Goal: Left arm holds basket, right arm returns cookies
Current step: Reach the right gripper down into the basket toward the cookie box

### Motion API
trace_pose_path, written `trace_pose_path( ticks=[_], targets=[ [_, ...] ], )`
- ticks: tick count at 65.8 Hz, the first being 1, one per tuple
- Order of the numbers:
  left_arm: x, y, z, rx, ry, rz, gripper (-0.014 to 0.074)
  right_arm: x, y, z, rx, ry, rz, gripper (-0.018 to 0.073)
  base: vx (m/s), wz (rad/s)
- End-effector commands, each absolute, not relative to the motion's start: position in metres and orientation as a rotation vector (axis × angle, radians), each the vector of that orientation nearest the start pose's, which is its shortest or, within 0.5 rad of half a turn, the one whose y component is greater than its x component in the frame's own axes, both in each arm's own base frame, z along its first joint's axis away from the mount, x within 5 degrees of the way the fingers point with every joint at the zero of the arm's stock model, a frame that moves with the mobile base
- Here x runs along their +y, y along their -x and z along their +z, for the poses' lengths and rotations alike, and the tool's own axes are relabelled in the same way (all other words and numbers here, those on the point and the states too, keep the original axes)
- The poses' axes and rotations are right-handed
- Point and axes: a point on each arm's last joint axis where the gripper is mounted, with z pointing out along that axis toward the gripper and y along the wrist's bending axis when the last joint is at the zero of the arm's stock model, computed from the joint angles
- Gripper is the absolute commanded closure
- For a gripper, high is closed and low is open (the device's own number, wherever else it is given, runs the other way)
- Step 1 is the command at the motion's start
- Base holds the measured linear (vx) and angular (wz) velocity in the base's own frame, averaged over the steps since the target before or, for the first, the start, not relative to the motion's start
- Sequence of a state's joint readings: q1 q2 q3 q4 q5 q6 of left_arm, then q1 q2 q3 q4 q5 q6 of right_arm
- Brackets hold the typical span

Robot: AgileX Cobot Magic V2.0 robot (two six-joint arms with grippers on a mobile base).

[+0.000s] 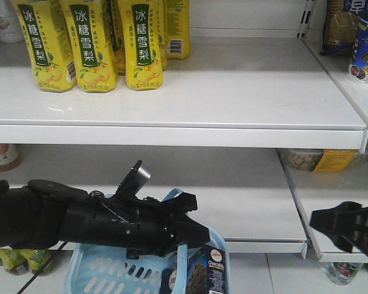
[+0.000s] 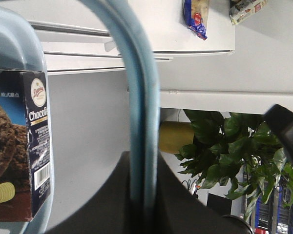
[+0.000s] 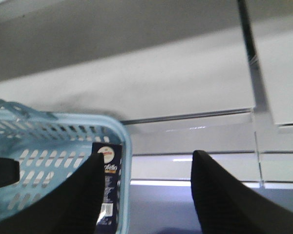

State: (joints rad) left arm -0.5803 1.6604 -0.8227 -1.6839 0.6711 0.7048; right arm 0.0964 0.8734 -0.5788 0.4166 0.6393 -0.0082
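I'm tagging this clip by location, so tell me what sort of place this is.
Probably a shop aisle, or a mock-up of one: white retail shelving, yellow drink bottles lined up label-out, one showing a barcode, and a blue shopping basket holding a cookie box.

We see the left arm (image 1: 55,220) as a thick, matt black body with rounded housings. A few small pale screw heads (image 1: 127,231) dot its side, and a thin black cable hangs down from beneath it. A small silver tab (image 1: 139,173) stands up from it. The left pincer (image 1: 193,222) is black and angular. We see the right arm (image 1: 356,229) as a black, faceted block. The right pincer (image 3: 144,195) has two broad, smooth black fingers (image 3: 63,195) with tapered edges.
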Motion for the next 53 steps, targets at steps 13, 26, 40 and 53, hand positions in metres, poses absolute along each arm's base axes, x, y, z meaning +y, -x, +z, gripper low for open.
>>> trace_pose_path(
  ticks=[13,26,40,53],
  targets=[
    [-0.224,-0.235,0.228,2.467,0.096,-1.606,0.0603,0.078,-0.194,0.239,2.553,-0.027,0.653,0.0167,0.00,0.00],
    [-0.224,-0.235,0.228,2.467,0.096,-1.606,0.0603,0.092,-0.212,0.216,2.663,-0.023,0.678,0.0139,0.00,0.00],
    [-0.224,-0.235,0.228,2.467,0.096,-1.606,0.0603,0.110,-0.230,0.205,2.785,0.064,0.846,0.0071,0.00,0.00],
    [-0.224,-0.235,0.228,2.467,0.096,-1.606,0.0603,0.120,-0.236,0.192,2.801,0.098,0.974,0.0069,0.00,0.00]
  ],
)
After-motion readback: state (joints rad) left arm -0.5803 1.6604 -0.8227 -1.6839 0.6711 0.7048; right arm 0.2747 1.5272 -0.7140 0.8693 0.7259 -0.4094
